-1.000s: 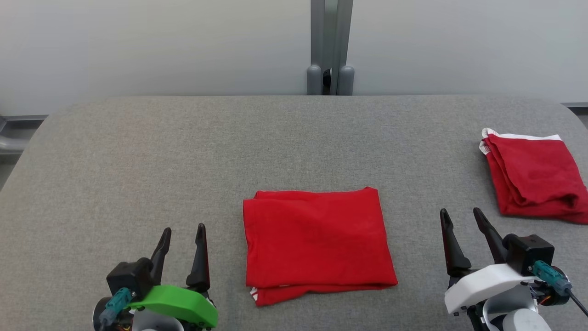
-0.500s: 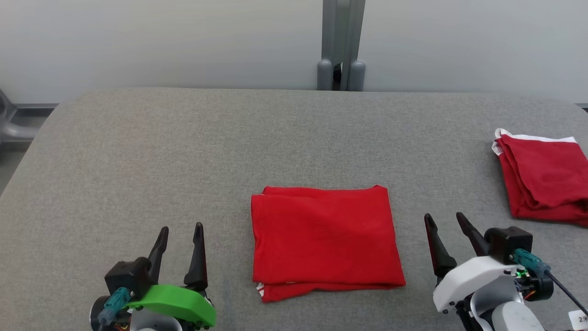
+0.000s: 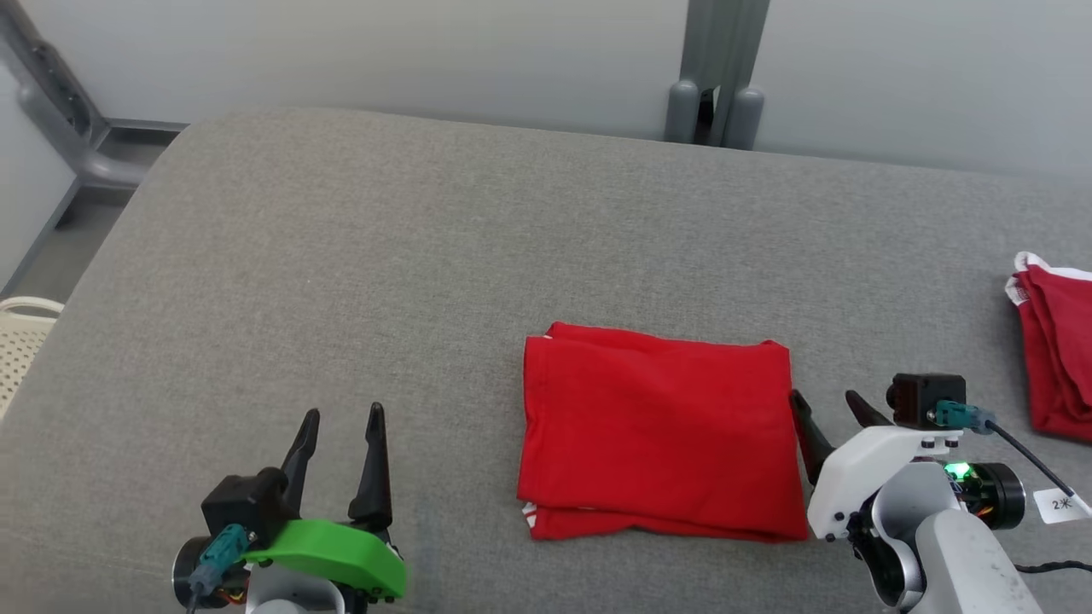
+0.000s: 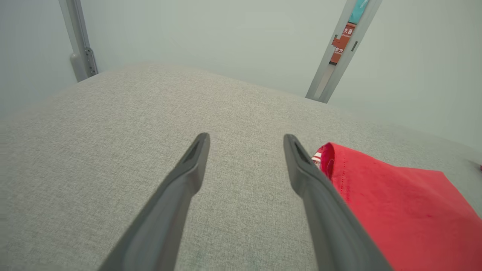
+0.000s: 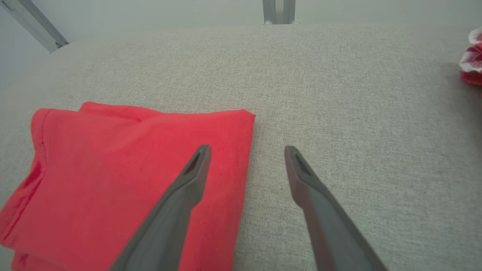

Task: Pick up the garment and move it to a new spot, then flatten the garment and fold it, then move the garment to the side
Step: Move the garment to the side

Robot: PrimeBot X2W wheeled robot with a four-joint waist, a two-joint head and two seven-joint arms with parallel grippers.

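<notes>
Our right hand [image 3: 824,395] is spread wide and grasping nothing, its fingertips just at the right edge of the folded red garment [image 3: 657,431]. Our left hand [image 3: 343,411] is released too, fingers apart, off to the left and clear of the cloth. The folded red garment lies flat on the near middle of the grey worktop [image 3: 384,256], and a second red garment [image 3: 1058,358] sits at the right edge.

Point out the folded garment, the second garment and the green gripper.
folded garment [image 3: 661,435]: head view, top layer's middle.
second garment [image 3: 1062,358]: head view, red cloth.
left gripper [image 3: 345,409]: head view, between its fingertips.
</notes>
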